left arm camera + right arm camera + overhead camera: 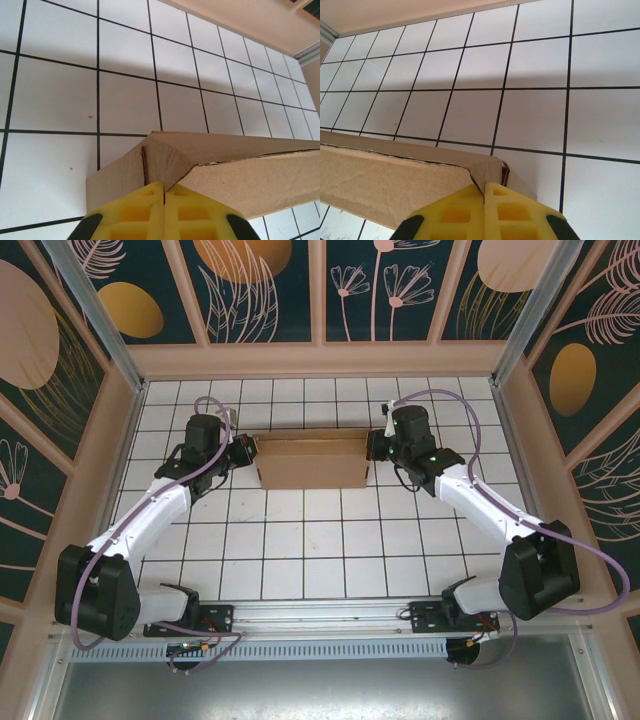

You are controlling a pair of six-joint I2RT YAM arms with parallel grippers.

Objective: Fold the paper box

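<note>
We've got the box sitting toward the far middle of the tiled counter, its long side running left to right. It's folded up into a shallow brown shape. The left hand is at its left end and the right hand is at its right end, so there's an arm on each side.

From the left wrist we see the yellow fingers pressed together, tips right against the box's end wall by a creased corner. From the right wrist it's the same: fingers pressed together, tips touching the end corner where a flap edge shows. We cannot tell if either hand has any cardboard caught between its fingers.
</note>
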